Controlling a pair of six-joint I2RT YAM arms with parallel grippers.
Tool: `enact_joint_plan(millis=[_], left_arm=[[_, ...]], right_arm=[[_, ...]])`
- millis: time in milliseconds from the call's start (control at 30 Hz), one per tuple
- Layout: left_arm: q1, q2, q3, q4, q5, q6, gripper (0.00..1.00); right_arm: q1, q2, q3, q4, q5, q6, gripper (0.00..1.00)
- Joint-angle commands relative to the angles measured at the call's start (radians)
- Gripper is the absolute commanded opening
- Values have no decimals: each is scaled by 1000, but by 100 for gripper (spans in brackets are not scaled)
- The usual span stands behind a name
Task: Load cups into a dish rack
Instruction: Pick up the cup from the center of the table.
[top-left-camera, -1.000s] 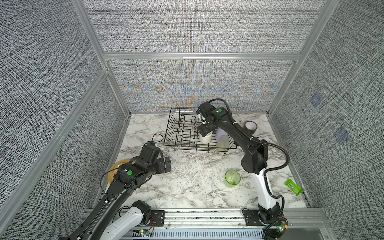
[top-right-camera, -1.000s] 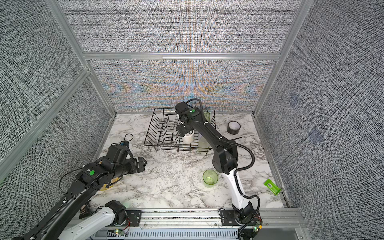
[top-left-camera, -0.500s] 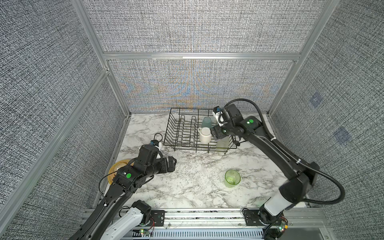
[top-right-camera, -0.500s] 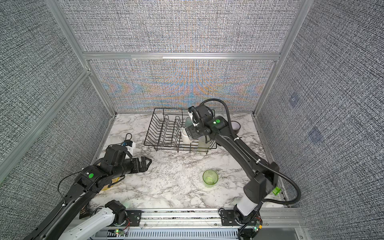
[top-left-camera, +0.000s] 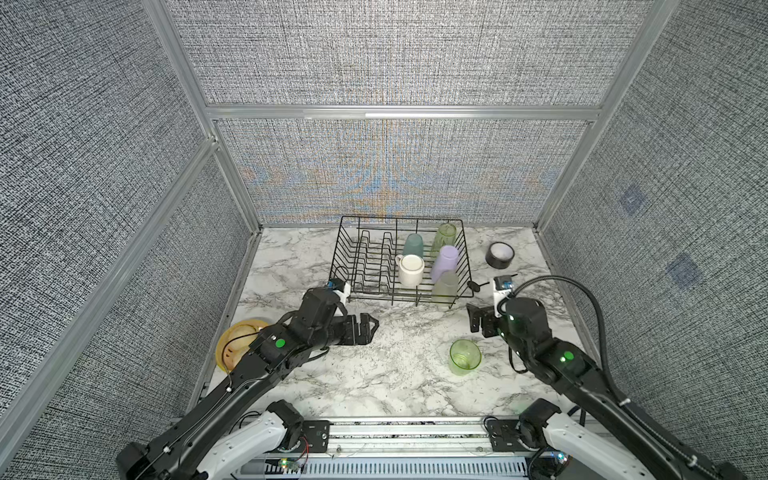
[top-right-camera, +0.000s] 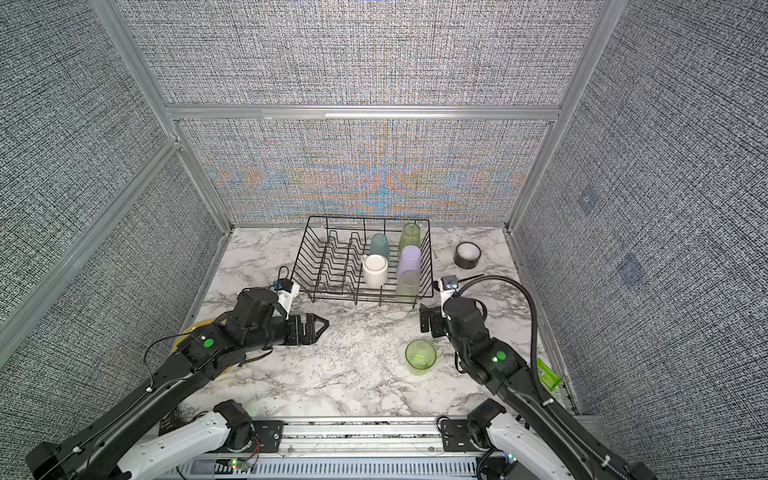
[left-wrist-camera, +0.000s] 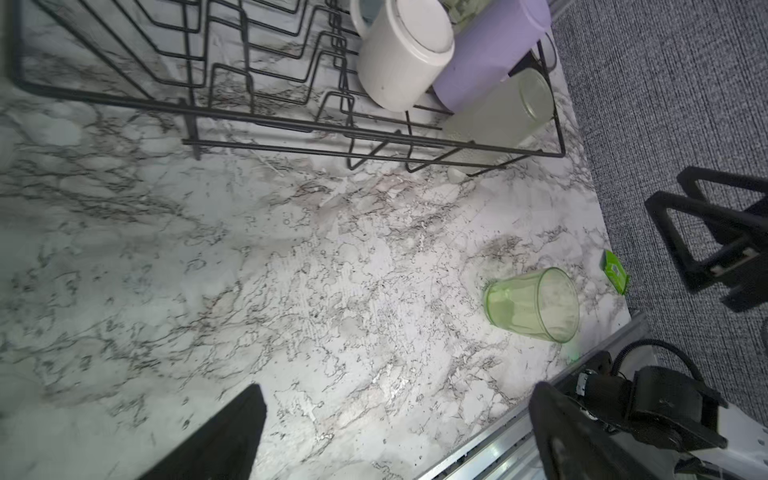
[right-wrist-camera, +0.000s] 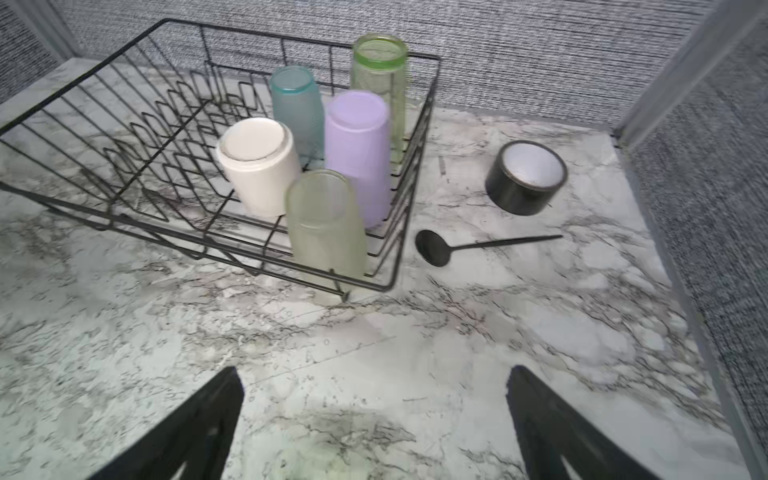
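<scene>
Right wrist view shows the dish rack holding five cups bottom up, bunched at its right end: the tall green cup and teal cup at the back, the lilac cup and white cup in the middle, and the pale yellow-green cup at the near right corner. The sixth, the short green cup, stands mouth up on the worktop toward the front right, well apart from the rack.

The right gripper is spread wide and empty, hovering between that cup and the rack's near right corner. The left gripper is also spread and empty, over the middle of the worktop near the rack's near left corner.

The step in hand looks like fetching the last cup, and the left arm is going for it. Come down with the fingers either side of the cup wall, below the rim, and squeeze gently, since thin plastic probably flexes and slips. Turn it mouth down before lowering it. Free space lies left of the white cup, among the prongs, so set it squarely or it may tip. On the approach, stay high over the pale yellow-green cup, and avoid the black spoon lying just beside the rack's right side.
</scene>
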Motion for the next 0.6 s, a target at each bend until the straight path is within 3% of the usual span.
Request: enact_joint_plan(millis=[0,200,567], left_arm=[[-45,51,28,64,-52,-2,99],[-151,187,91,118,-74,4,99],[-383,518,264,154,-101,48,99]], right_arm=[[-30,-125,-90,78,138,53,99],[-164,-263,-221,54,52,120,99],[-238,-178,-278,143,36,124,99]])
